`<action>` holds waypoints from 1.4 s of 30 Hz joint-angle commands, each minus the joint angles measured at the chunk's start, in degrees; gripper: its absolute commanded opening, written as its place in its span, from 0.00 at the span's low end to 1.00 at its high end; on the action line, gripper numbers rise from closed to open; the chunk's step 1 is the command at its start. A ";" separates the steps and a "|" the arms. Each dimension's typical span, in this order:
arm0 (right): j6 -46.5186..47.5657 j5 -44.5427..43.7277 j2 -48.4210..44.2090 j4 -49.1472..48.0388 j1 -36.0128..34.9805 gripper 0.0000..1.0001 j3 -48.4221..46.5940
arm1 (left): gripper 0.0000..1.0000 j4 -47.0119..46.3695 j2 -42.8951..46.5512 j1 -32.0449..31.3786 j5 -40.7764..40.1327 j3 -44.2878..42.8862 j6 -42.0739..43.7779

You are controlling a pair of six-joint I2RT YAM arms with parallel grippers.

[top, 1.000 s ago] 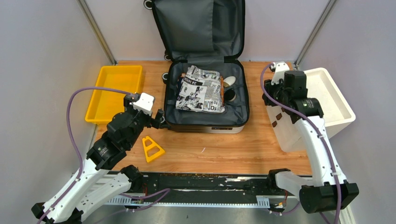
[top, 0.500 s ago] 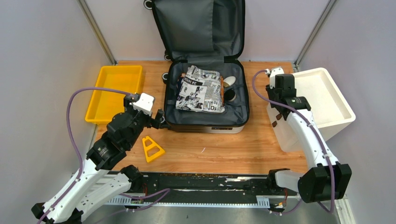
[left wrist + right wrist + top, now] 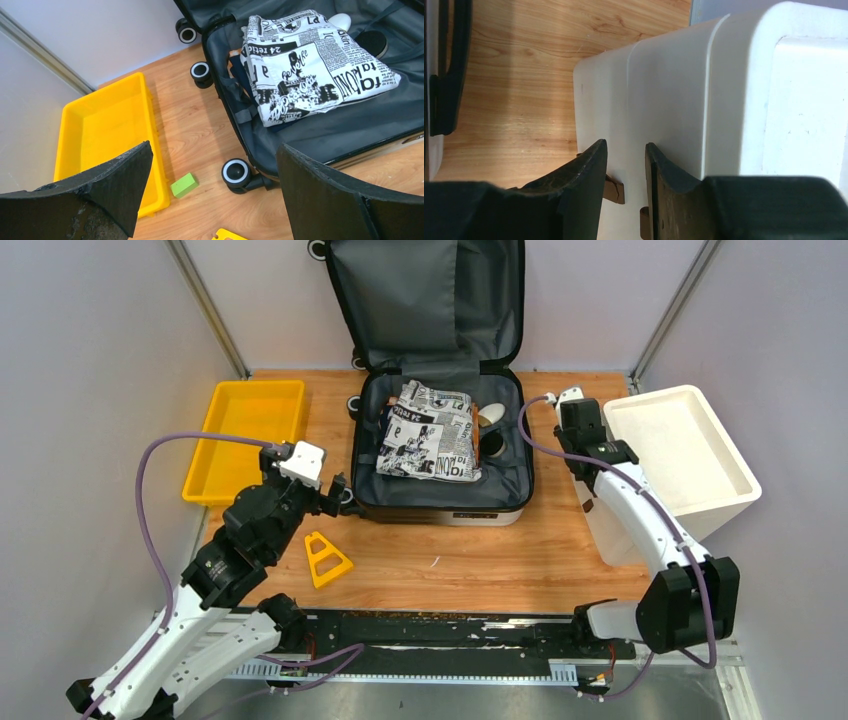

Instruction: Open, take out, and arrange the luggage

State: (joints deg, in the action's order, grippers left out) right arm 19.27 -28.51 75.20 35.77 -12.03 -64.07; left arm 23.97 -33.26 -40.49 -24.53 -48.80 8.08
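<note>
Left gripper [image 3: 214, 150], jaws wide, hangs at the left corner of the open luggage [image 3: 440, 495] mid-table; best drop onto the near edge of the cloth [image 3: 430, 430], pinching fabric only. Right gripper [image 3: 626, 145], jaws slightly apart, empty, beside the bin [image 3: 680, 450]

a wooden desk [image 3: 480, 560] stood between plain pale lilac walls [image 3: 90, 360], with slanted metal posts [image 3: 208, 310] at its back corners.
</note>
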 commanded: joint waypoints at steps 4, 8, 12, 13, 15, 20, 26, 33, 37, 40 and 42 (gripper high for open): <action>2.51 -7.84 1.60 -3.77 0.30 0.36 0.37 | 1.00 -2.25 0.28 -0.04 -0.30 -0.15 0.89; 3.51 -7.57 1.89 -3.72 -0.22 0.37 0.53 | 1.00 -1.89 0.15 -0.04 -0.34 -0.44 0.87; 7.62 -1.26 0.74 1.49 -5.28 0.43 0.53 | 1.00 -2.22 0.90 -0.03 -0.25 -0.22 0.81; 9.44 -1.49 0.43 2.77 -6.70 0.44 0.86 | 1.00 -2.29 1.04 -0.07 -0.16 -0.17 0.83; 13.35 -1.02 -0.40 4.95 -8.48 0.47 1.58 | 1.00 -2.28 1.08 -0.08 0.02 -0.21 0.81; 21.97 4.64 -3.70 7.25 -10.22 0.48 5.12 | 1.00 -2.29 0.99 -0.03 0.85 -0.25 0.63; 29.01 3.85 -7.16 8.72 -10.25 0.48 11.66 | 1.00 -2.40 0.86 -0.09 1.50 -0.10 0.47; 31.97 1.51 -5.77 9.03 -9.14 0.47 11.84 | 1.00 -2.65 1.44 -0.03 2.62 0.06 0.07; 33.31 -0.28 -3.73 8.29 -8.48 0.47 10.32 | 1.00 -2.72 1.42 -0.09 3.40 -0.08 -0.06; 34.79 -2.60 -2.79 7.74 -7.79 0.47 10.20 | 1.00 -2.69 1.93 -0.09 3.50 -0.05 -0.26; 35.56 -2.44 -2.54 7.77 -7.68 0.47 9.65 | 1.00 -2.98 2.37 -0.08 3.60 0.15 -0.19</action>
State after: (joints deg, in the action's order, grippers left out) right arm 51.72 -28.12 72.23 44.91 -20.27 -51.62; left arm 23.75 -32.08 -40.49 -21.78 -48.80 8.01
